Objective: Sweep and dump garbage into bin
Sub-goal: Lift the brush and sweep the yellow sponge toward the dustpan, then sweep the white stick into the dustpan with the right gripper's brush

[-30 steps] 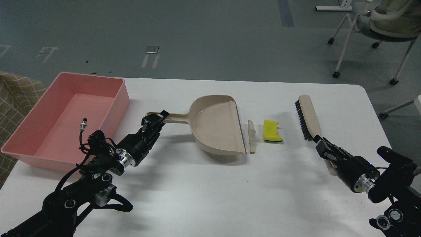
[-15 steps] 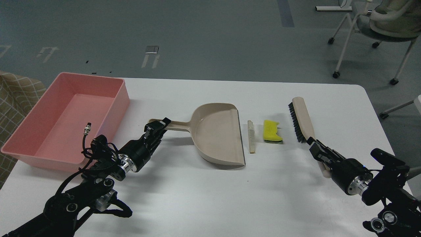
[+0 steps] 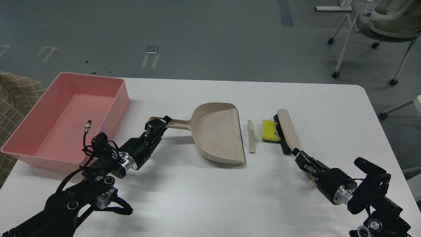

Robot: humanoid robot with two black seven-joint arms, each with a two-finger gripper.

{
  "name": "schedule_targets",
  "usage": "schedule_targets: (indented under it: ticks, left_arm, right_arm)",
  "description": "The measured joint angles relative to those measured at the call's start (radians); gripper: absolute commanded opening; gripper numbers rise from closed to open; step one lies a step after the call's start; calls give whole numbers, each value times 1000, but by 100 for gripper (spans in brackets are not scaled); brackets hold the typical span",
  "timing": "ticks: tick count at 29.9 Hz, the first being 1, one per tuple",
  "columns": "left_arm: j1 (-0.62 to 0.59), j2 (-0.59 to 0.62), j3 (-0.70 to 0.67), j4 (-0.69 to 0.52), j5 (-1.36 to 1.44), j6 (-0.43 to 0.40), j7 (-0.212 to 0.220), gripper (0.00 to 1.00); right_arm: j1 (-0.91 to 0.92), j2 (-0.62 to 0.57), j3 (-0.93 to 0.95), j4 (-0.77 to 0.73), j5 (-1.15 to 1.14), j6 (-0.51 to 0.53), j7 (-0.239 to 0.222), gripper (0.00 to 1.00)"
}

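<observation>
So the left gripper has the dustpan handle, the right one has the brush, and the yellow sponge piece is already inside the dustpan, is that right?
Not quite. The head view shows the yellow sponge piece on the table, outside the dustpan, between the pale slice and the brush. The rest holds: the left gripper grips the dustpan handle, the right gripper holds the brush.

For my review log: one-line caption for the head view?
Right gripper presses brush against yellow sponge; left gripper holds dustpan.

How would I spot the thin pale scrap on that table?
Start at the beige dustpan in the middle of the white table. Just off its straight open edge, on the right, lies the thin pale slice. Unlike the bright yellow sponge piece beside it, it is whitish and stick-narrow.
</observation>
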Motion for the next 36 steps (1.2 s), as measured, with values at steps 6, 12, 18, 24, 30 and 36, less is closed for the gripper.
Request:
schedule_targets:
  ticks: [6, 12, 18, 24, 30, 36]
  left_arm:
    - [-1, -1, -1, 0, 0, 1, 0, 0]
    - [0, 0, -2, 0, 0, 1, -1, 0]
    - [2, -3, -2, 0, 0, 1, -1, 0]
    - [0, -2, -3, 0, 0, 1, -1, 0]
    - [-1, -1, -6, 0, -2, 1, -3, 0]
    - [0, -5, -8, 0, -5, 1, -3, 0]
  right_arm:
    - [37, 16, -87, -1, -2, 7, -3, 13]
    - [86, 31, -160, -7, -4, 8, -6, 13]
    - [132, 85, -183, -11, -3, 13, -6, 13]
    - [157, 95, -180, -4, 0, 14, -5, 14]
    - [147, 47, -158, 11, 0, 5, -2, 14]
    - [126, -9, -96, 26, 7, -2, 5, 15]
